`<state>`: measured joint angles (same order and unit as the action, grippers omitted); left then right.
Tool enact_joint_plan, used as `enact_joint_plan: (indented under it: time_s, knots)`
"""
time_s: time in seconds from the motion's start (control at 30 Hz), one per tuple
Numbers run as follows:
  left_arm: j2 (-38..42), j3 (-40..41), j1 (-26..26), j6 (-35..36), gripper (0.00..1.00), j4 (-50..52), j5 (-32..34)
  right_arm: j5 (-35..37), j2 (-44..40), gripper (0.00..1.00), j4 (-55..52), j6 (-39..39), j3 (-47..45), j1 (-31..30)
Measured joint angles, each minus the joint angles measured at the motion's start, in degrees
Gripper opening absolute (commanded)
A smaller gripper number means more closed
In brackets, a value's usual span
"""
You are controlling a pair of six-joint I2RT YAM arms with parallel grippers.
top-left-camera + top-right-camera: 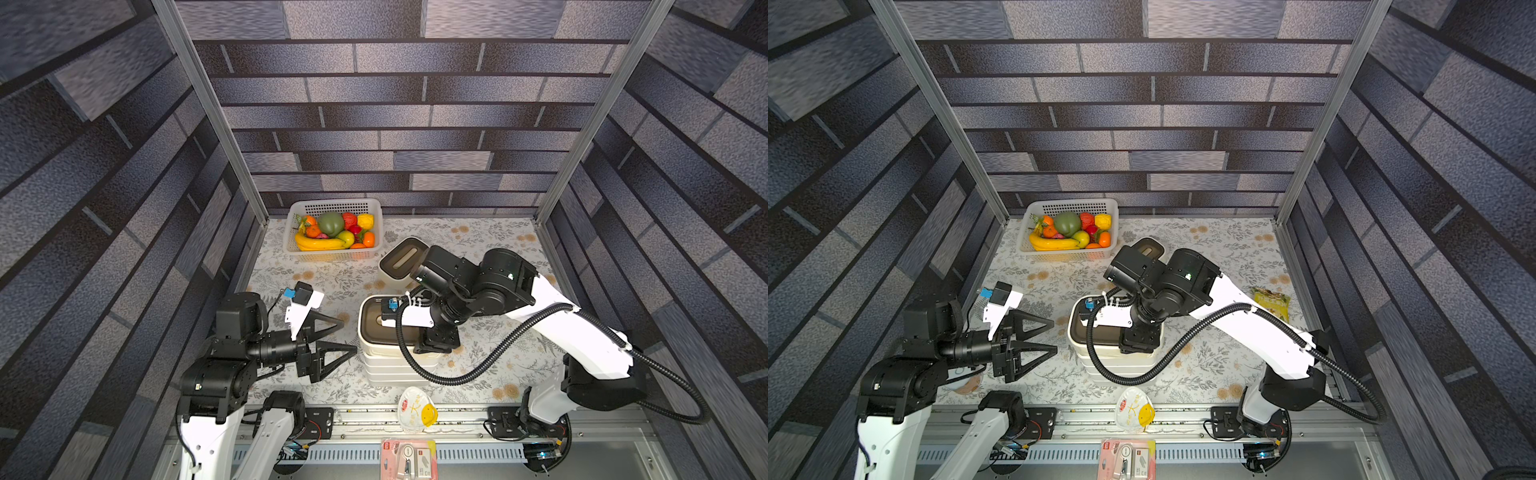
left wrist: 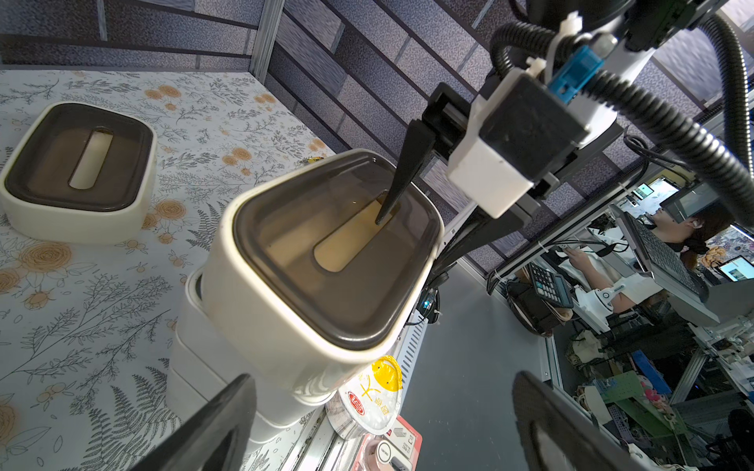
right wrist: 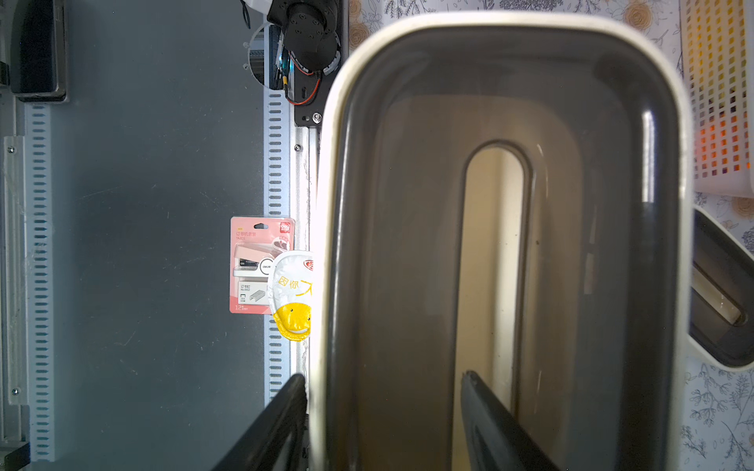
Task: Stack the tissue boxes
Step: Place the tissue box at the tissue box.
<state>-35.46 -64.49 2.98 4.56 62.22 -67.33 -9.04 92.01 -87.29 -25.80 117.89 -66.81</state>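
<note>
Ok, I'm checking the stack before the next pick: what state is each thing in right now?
White plastic boxes: stacked, upright.
Rounded cream tissue box with dark-brown lid: on top of them, lid on.
Second such cream box: alone on the table, unstacked.
Right gripper: one finger in the top box's slot, one outside the box; grip unclear.
Left gripper: open, empty.
White perforated basket: upright, full of fruit.

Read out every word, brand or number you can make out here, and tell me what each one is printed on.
"订书机套装": top of the pink stapler pack.
"12#": bottom corner of the same pack.
"因你": yellow print on the white and yellow pouch.
Too small or blurred to read: the pouch's red logo, the pack's red corner logo and small print, and the yellow-green snack packet.
</note>
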Motion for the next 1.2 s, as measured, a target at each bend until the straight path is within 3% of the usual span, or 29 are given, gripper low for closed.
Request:
enact_joint_plan:
  time_s: [0.57,0.9,1.07,1.2]
  knots:
    - [-0.35,0.0,0.37,0.87,1.0,0.22,0.02,0.26,0.0,0.62,0.15,0.0,0.0,0.0]
    - [-1.14,-0.33,0.37,1.16,1.0,0.39,0.24,0.72,-0.28,0.71,0.24,-0.5,4.02,-0.11]
    - [-3.91,-2.91,0.37,0.74,1.0,-0.42,1.97,6.69,-3.93,0.82,4.83,1.29,4.79,-0.07]
    - [-8.17,-7.91,0.42,-4.2,1.0,-4.35,6.99,11.93,-7.8,0.8,12.41,6.88,3.85,4.44]
